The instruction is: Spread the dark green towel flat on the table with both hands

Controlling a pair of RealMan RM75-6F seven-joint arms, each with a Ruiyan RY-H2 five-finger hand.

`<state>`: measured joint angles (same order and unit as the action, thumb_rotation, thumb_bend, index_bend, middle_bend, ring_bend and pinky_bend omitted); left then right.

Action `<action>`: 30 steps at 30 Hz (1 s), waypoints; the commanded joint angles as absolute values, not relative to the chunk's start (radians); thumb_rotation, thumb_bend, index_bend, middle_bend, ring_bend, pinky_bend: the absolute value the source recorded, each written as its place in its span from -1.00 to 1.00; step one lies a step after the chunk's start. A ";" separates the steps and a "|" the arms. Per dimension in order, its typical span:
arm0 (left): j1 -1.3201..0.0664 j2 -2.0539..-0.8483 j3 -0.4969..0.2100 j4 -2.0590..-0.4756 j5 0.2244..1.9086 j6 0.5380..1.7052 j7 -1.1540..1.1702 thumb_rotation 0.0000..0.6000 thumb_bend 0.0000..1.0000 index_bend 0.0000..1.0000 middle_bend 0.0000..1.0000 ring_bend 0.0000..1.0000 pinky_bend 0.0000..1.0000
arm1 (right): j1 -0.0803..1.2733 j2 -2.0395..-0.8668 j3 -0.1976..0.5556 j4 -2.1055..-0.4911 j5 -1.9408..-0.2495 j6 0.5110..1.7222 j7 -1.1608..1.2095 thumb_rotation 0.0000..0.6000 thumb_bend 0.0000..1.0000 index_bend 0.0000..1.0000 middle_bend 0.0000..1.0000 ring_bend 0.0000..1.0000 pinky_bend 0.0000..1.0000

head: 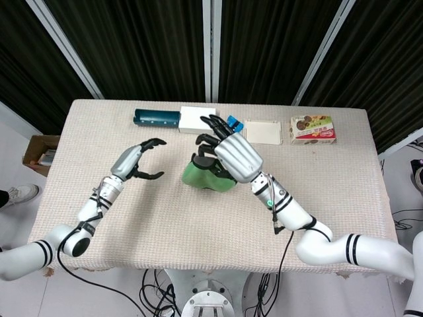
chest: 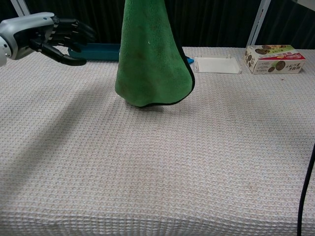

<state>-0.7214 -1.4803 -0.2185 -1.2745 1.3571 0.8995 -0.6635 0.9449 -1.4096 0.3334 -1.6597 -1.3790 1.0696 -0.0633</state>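
The right hand point(head: 234, 155) is hanging above the middle of the tabletop point(head: 198, 224), its fingers point(head: 210, 137) closing on the top of the green towel point(chest: 151, 59) and holding it up. The towel is dangling in a long bunched fold, its lower edge just over or brushing the cloth-covered tabletop; I cannot tell which. From the head view the towel point(head: 206, 174) is showing only as a green lump under the hand.

The left hand point(head: 135, 162) is hovering at about 9 o'clock from the towel, apart from it, fingers point(chest: 69, 34) spread and curved, gripping nothing.

Along the 12 o'clock edge of the tabletop a teal holder point(head: 157, 119) is lying, with a white box point(head: 197, 119) just beside it. Toward 1 o'clock a flat white tray point(head: 263, 131) is sitting, and next to it a snack box point(head: 312, 129).
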 commanded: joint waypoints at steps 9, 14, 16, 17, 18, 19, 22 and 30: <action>-0.844 -1.510 -0.269 -1.226 1.386 0.760 -0.895 1.00 -0.48 -0.51 -0.63 -0.62 -0.57 | 0.957 -1.379 0.349 -1.708 -1.432 1.061 0.085 1.00 0.00 0.56 -0.36 -1.00 -1.00; -0.860 -1.509 -0.236 -1.241 1.450 0.769 -0.958 1.00 -0.48 -0.51 -0.63 -0.62 -0.58 | 0.967 -1.324 0.378 -1.711 -1.463 1.060 0.151 1.00 0.02 0.56 -0.35 -1.00 -1.00; -0.863 -1.505 -0.219 -1.251 1.474 0.772 -0.996 1.00 -0.48 -0.51 -0.63 -0.62 -0.58 | 0.977 -1.310 0.381 -1.692 -1.460 1.041 0.150 1.00 0.02 0.56 -0.35 -1.00 -1.00; -0.864 -1.503 -0.211 -1.256 1.486 0.775 -1.015 1.00 -0.48 -0.51 -0.63 -0.62 -0.58 | 0.984 -1.309 0.379 -1.680 -1.461 1.031 0.144 1.00 0.02 0.56 -0.35 -1.00 -1.00; -0.867 -1.500 -0.199 -1.262 1.503 0.778 -1.043 1.00 -0.48 -0.51 -0.63 -0.62 -0.58 | 0.993 -1.311 0.373 -1.661 -1.464 1.017 0.133 1.00 0.02 0.55 -0.35 -1.00 -1.00; -0.870 -1.498 -0.190 -1.267 1.517 0.781 -1.064 1.00 -0.48 -0.51 -0.63 -0.62 -0.58 | 1.001 -1.316 0.368 -1.647 -1.466 1.007 0.125 1.00 0.02 0.55 -0.35 -1.00 -1.00; -0.886 -1.496 -0.161 -1.269 1.564 0.790 -1.121 1.00 -0.48 -0.51 -0.63 -0.62 -0.58 | 1.022 -1.349 0.358 -1.606 -1.466 0.989 0.126 1.00 0.02 0.56 -0.35 -1.00 -1.00; -0.922 -1.530 -0.116 -1.226 1.592 0.795 -1.174 1.00 -0.48 -0.46 -0.63 -0.62 -0.58 | 1.074 -1.446 0.361 -1.499 -1.479 0.999 0.174 1.00 0.02 0.56 -0.34 -1.00 -1.00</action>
